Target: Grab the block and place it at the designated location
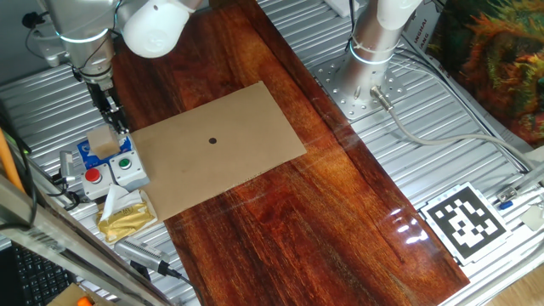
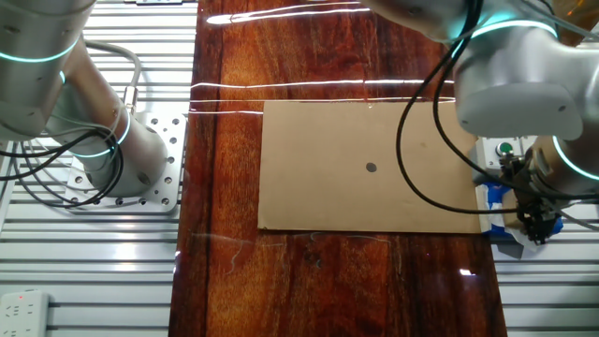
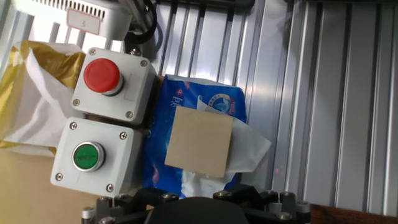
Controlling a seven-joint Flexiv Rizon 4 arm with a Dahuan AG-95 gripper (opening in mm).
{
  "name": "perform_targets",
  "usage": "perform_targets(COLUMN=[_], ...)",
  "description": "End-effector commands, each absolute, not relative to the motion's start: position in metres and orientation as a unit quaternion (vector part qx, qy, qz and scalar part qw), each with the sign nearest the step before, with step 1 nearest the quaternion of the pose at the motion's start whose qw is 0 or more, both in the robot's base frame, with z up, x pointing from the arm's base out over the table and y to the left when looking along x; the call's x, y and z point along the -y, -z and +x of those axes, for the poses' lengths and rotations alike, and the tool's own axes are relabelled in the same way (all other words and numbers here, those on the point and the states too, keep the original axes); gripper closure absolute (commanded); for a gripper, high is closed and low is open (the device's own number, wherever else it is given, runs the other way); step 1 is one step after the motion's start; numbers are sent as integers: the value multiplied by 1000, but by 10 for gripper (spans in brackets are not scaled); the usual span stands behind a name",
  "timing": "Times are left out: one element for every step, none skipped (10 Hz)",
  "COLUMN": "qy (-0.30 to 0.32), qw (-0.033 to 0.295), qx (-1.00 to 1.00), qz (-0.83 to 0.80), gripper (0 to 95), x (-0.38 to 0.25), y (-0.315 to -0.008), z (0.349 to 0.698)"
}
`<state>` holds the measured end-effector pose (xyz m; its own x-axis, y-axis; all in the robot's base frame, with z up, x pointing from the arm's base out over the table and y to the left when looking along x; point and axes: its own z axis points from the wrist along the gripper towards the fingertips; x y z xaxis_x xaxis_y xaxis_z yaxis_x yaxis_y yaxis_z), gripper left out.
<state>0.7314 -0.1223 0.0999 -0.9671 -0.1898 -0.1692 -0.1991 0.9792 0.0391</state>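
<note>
The block (image 3: 199, 142) is seen lying flat on the blue packet (image 3: 186, 99), right beside the white box with red and green buttons (image 3: 106, 124). It is a cube, so no side is longer; its edges are turned a little from the box's edges. The gripper (image 1: 113, 123) is held just above the block. Its fingers are wide apart. The black dot (image 1: 212, 141) is marked mid-sheet on the cardboard sheet (image 1: 255, 110), well apart from the block.

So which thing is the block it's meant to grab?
Find the brown cardboard sheet on the wooden table. Off its edge, under the gripper, sits a white button box. Beside that, on a blue packet, lies the block: a plain tan square.
</note>
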Motion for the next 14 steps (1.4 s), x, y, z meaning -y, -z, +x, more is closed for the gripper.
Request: perform_targets(qy=[-26, -26, -27, -28, -28, -27, -28, -28, -27, -28, -28, -28, -28, -28], qw=[82, 83, 83, 83, 82, 83, 84, 84, 84, 84, 84, 84, 84, 83], qx=[-992, -991, -991, -992, -991, -992, -991, -991, -991, -991, -991, -991, -992, -992], qz=[-97, -99, -97, -96, -97, -96, -97, -97, -96, -96, -96, -96, -95, -95], gripper=[0, 0, 0, 0, 0, 0, 0, 0, 0, 0, 0, 0, 0, 0], x=[123, 123, 124, 124, 124, 124, 125, 125, 125, 125, 125, 125, 125, 124], y=[-98, -96, -96, -95, -94, -90, -86, -84, -84, -83, -82, -81, -81, -81], z=[738, 743, 744, 746, 747, 750, 752, 753, 753, 754, 757, 759, 763, 765])
